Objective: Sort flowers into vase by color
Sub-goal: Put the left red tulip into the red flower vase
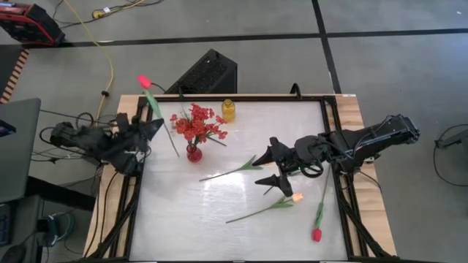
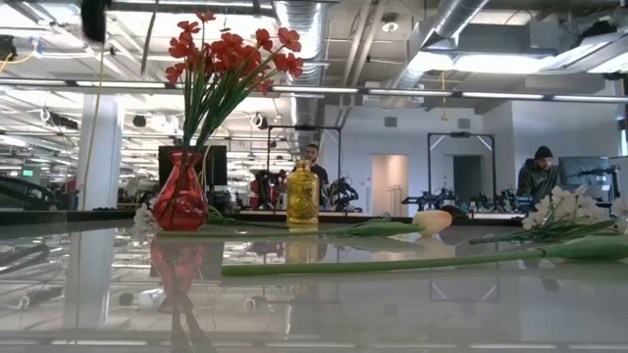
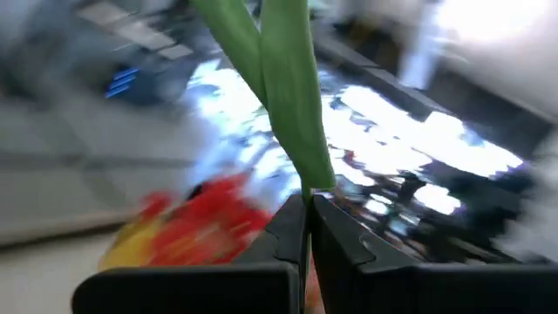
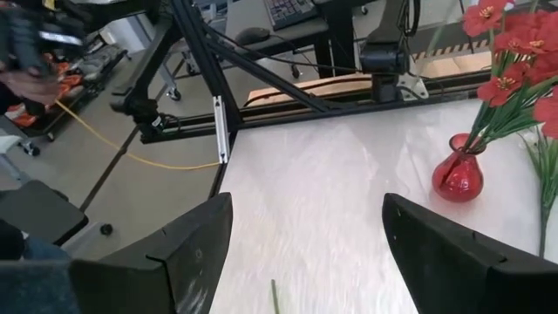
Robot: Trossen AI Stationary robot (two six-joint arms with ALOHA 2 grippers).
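Note:
My left gripper (image 1: 152, 126) is at the table's left edge, shut on a red tulip (image 1: 144, 81) with a long green stem. A red vase (image 1: 193, 152) holding red sprays (image 1: 196, 124) stands just right of it, also in the low view (image 2: 181, 201). A small yellow vase (image 1: 229, 109) stands near the far edge. My right gripper (image 1: 278, 166) hovers open at mid-table over the end of a leafy green stem (image 1: 232, 170). A cream tulip (image 1: 296, 197) and another red tulip (image 1: 316, 234) lie flat on the table. White blossoms (image 2: 564, 211) show in the low view. My left gripper pinches the red tulip's green stem (image 3: 301, 148) between its two shut fingers (image 3: 288, 235), about midway along its length. The flower is lifted clear. Its bloom points past the table's far left corner and its cut end (image 1: 175, 152) reaches toward the red vase.
The table frame's rails (image 1: 333, 131) run along the table's sides. A black box (image 1: 208, 73) sits beyond the far edge. People (image 2: 538, 172) show in the room behind. Bare tabletop (image 1: 183, 219) lies at near left.

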